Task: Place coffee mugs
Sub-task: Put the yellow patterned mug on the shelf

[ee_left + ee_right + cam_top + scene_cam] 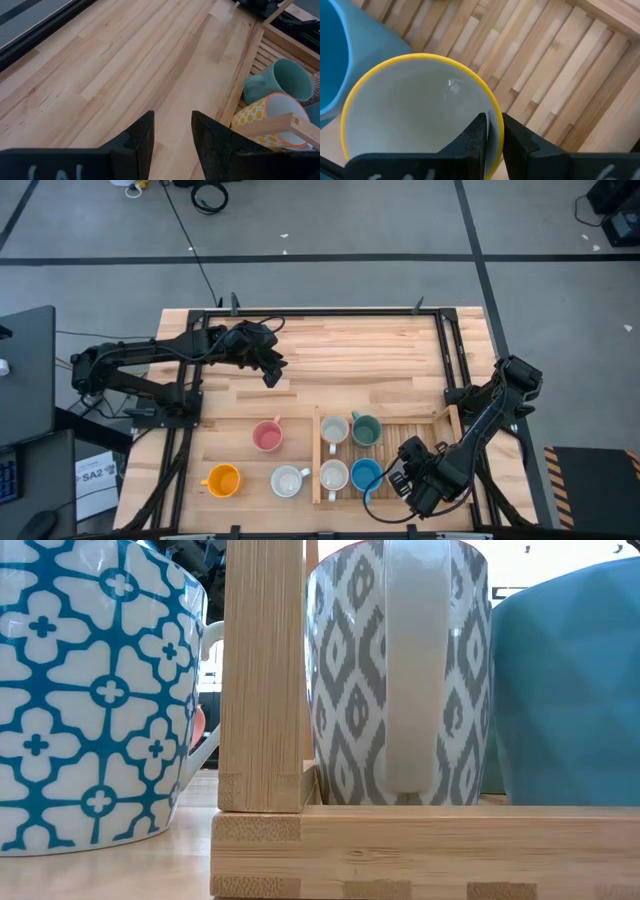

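1. Left claw (271, 370) hovers over bare bench (340, 350), fingers parted, holding nothing.
2. Loose on the bench: orange mug (222, 480), pink mug (267, 436), white mug (288, 480).
3. Wooden tray (425, 430) holds four mugs, incl. green (366, 429) and blue (366, 474).
4. Right claw (492, 131) sits over the tray's near right part, pinched on the rim of a yellow-rimmed mug (420, 105).
5. Best: set it down level beside the blue mug, then release; avoid bumping neighbours.
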Controlling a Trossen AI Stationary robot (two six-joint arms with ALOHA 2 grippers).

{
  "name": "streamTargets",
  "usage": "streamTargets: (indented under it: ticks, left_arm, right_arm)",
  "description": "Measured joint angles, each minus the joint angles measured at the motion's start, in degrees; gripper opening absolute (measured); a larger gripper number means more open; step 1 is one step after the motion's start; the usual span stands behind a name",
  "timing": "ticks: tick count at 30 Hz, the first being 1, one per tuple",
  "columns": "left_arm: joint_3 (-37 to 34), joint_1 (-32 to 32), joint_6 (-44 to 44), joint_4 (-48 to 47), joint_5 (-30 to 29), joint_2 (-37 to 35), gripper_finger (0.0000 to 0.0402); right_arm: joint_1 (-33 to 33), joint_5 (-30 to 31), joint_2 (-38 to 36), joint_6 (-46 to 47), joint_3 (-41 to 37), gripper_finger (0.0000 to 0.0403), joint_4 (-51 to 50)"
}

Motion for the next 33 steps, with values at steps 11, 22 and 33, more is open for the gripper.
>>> streamTargets:
  ticks: [11,22,33]
  left_arm:
    - [0.0,0.0,0.0,0.0,0.0,0.0,0.0137]
    - [0.0,0.0,0.0,0.0,0.0,0.0,0.0137]
    - [0.0,0.0,0.0,0.0,0.0,0.0,0.0137]
  right_arm:
    - [0.0,0.0,0.0,0.0,0.0,0.0103,0.2]
    - [0.0,0.0,0.0,0.0,0.0,0.0180,0.3]
    - [0.0,-0.1,0.0,0.0,0.0,0.0201,0.3]
